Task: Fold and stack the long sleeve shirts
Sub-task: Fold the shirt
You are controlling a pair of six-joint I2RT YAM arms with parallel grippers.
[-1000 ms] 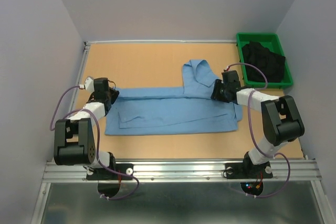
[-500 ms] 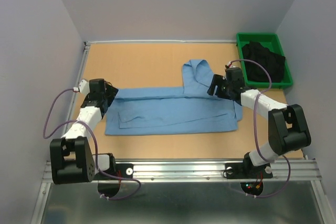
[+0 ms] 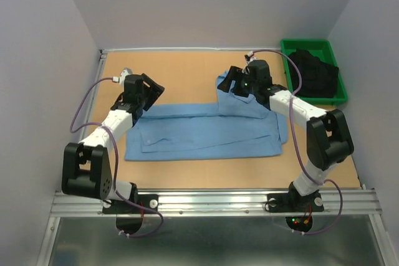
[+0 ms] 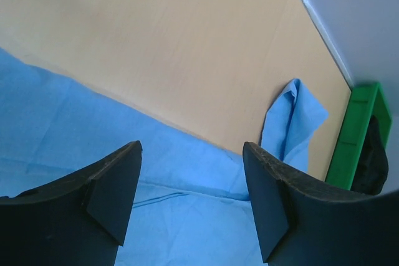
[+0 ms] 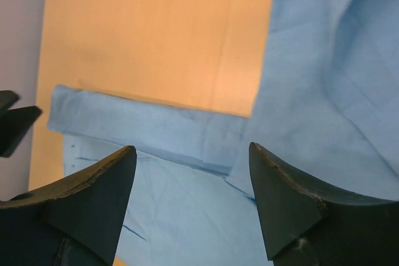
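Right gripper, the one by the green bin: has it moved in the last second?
Yes. The right gripper moved left and toward the far side, away from the green bin, over the light blue shirt.

Left arm [image 3: 109,130] at 8 o'clock and right arm [image 3: 299,111] at 4 o'clock are showing white links, black joint housings, looping purple cables [image 3: 76,116] and black wedge-shaped fingers [image 4: 106,204].

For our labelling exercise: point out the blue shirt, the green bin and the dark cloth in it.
blue shirt [image 3: 206,135]: top view, its middle.
green bin [image 3: 305,43]: top view, far rim.
dark cloth [image 3: 315,73]: top view, pile's middle.
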